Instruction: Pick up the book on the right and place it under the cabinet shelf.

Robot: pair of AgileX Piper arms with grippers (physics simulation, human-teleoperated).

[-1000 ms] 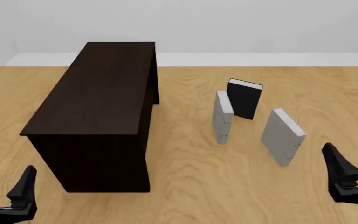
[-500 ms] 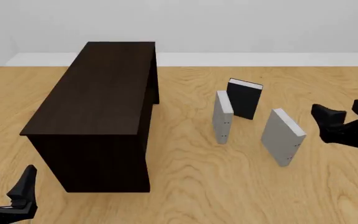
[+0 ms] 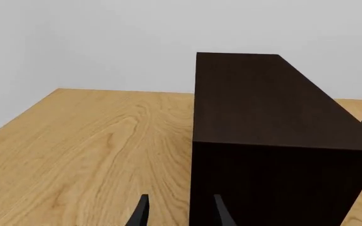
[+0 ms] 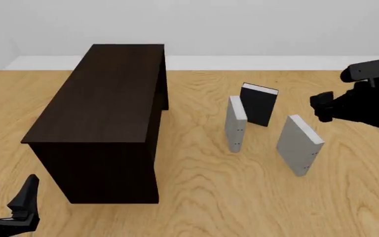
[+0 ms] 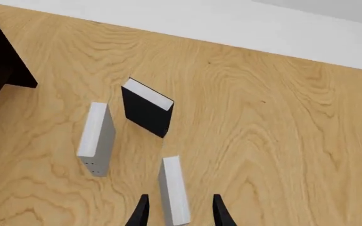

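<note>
On table point(image 4: 347, 197): 3 upright books, 1 cabinet point(image 4: 104, 113).

Matt dark wooden cabinet shelf point(image 4: 104, 108), matt grey-covered book point(image 4: 299, 144), smooth light-grained wood table point(image 4: 216, 197).

Left gripper point(image 4: 5, 196): matte black, two flat tapering fingers point(image 4: 25, 195) with angular, faceted edges, joined to a blocky black base. Right gripper point(image 5: 177, 213): two slim black pointed fingertips point(image 5: 139, 215). Right arm point(image 4: 367, 101): matte black, chunky boxy housings topped by a rounded cylindrical segment; no markings discernible.
</note>
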